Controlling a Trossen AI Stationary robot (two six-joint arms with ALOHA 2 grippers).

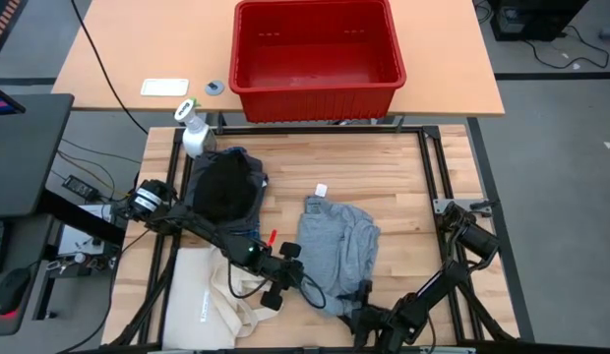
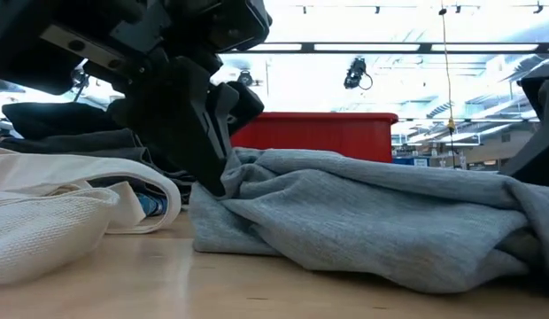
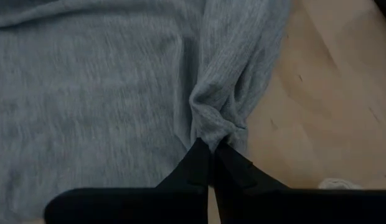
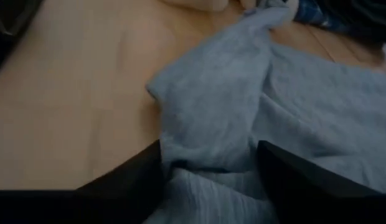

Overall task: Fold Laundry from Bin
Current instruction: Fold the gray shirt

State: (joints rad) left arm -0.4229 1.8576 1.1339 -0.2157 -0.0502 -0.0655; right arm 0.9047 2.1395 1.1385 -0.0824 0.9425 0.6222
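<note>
A light grey garment (image 1: 336, 246) lies crumpled on the wooden table (image 1: 403, 187). My left gripper (image 1: 296, 253) is at its left edge, shut on a bunch of the cloth (image 3: 213, 127). My right gripper (image 1: 362, 297) is open at the garment's near edge, one finger on each side of a rumpled part (image 4: 208, 146). A black piece (image 1: 224, 187) lies on a blue plaid shirt (image 1: 256, 183) at the left. The red bin (image 1: 317, 57) stands on the far table. My left gripper pinches a bunched fold at the grey garment's left edge (image 3: 211, 138) between its two shut fingertips (image 3: 194, 163). It comes from the table's left, slanting down. The fold is drawn up a little (image 2: 228, 170), and the rest of the garment lies slack on the table. My right gripper has the cloth between its open fingers (image 4: 140, 171); whether they touch it I cannot tell.
A cream tote bag (image 1: 209, 295) lies at the near left, under my left arm. A white spray bottle (image 1: 193, 130) stands at the far left corner. A white card (image 1: 164, 88) and a small disc (image 1: 214, 88) lie on the far table beside the bin.
</note>
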